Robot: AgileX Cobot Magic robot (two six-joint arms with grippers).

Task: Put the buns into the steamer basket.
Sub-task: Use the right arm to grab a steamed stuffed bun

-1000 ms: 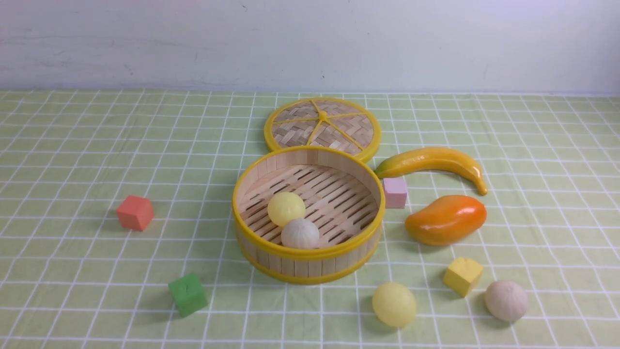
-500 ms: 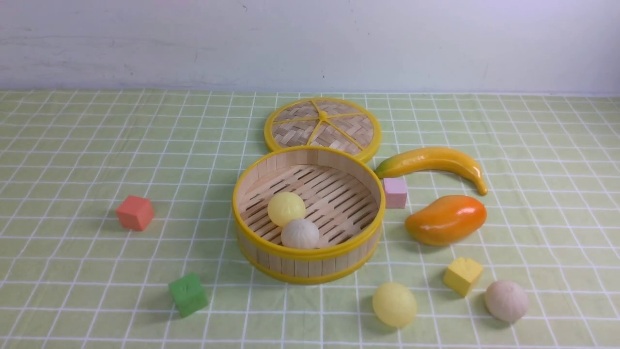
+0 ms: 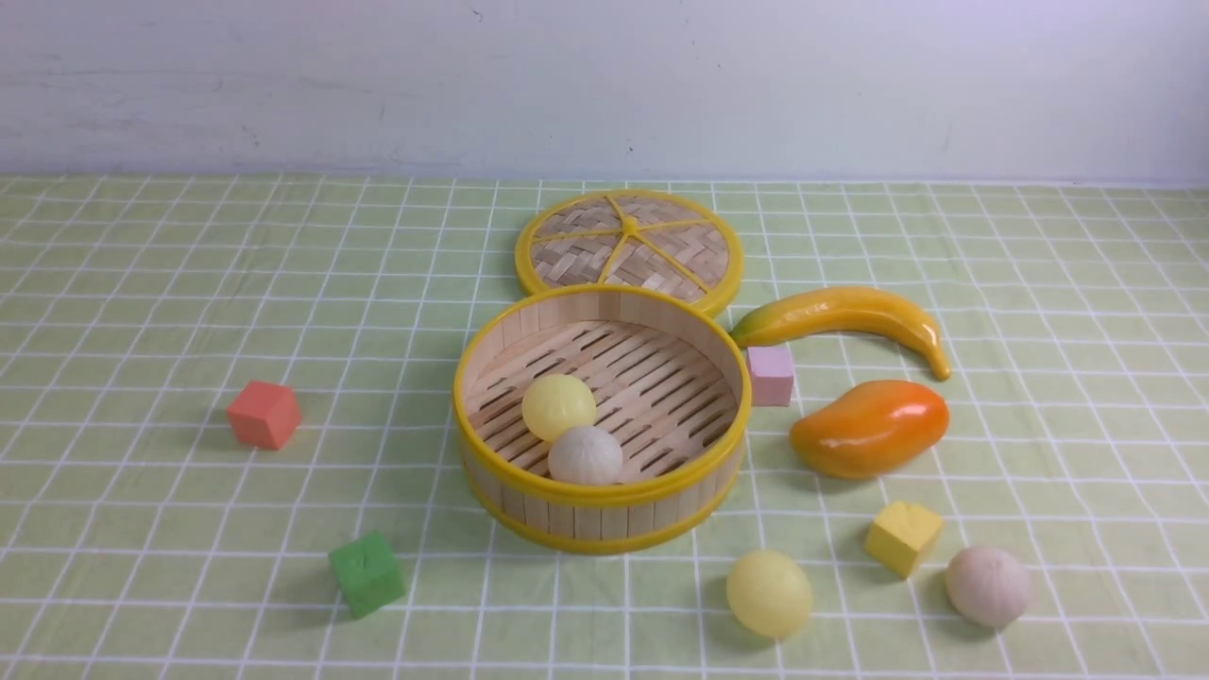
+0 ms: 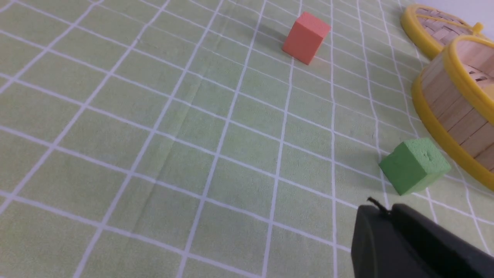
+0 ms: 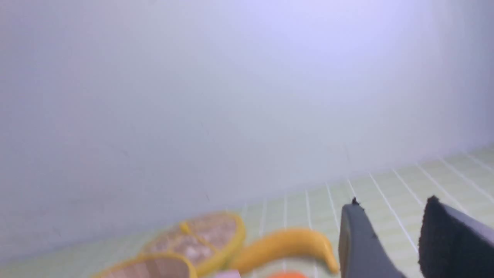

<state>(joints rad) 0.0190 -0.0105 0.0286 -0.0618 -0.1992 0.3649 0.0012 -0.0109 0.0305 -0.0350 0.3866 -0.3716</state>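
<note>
Buns (image 3: 558,406), two pale balls, sit in the bamboo steamer basket (image 3: 604,493); left end effector (image 4: 388,212) clenched, right end effector (image 5: 393,203) released.

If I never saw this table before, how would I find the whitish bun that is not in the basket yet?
Start at the big round steamer basket in the middle, then look right and nearer, past the orange mango. The off-white bun sits just right of the yellow cube. It is round with faint pleats, unlike the smooth yellow bun to its left.
</note>
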